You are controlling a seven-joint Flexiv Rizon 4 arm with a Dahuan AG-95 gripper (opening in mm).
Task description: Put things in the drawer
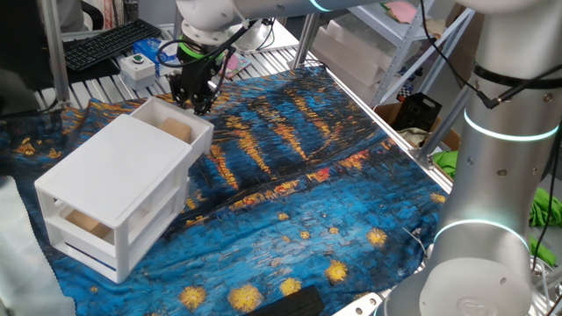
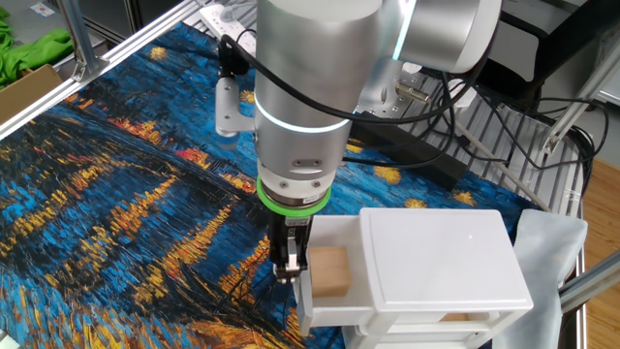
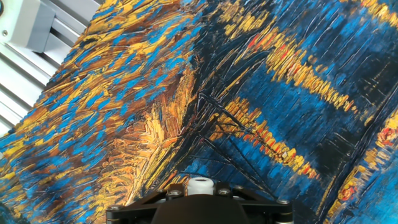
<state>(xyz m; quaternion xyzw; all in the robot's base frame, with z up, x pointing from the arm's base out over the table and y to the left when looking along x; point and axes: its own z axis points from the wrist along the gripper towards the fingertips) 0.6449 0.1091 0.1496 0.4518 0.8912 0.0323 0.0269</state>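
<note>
Gripper (image 2: 288, 260) just outside drawer (image 2: 329, 237) front wall; finger gap unreadable, drawer's white knob held. Block (image 2: 329, 270) just beside fingers, inside drawer, upright, roughly cubic, no long axis.

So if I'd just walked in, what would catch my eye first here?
Probably the blue and gold swirl-painted cloth that covers most of the table. Next, the big silver robot arm with a glowing ring, its black two-finger gripper hanging just in front of the pulled-out upper white plastic drawer. Inside that drawer sits a pale tan wooden block, and the white boxy two-drawer cabinet stands at the cloth's edge.
</note>
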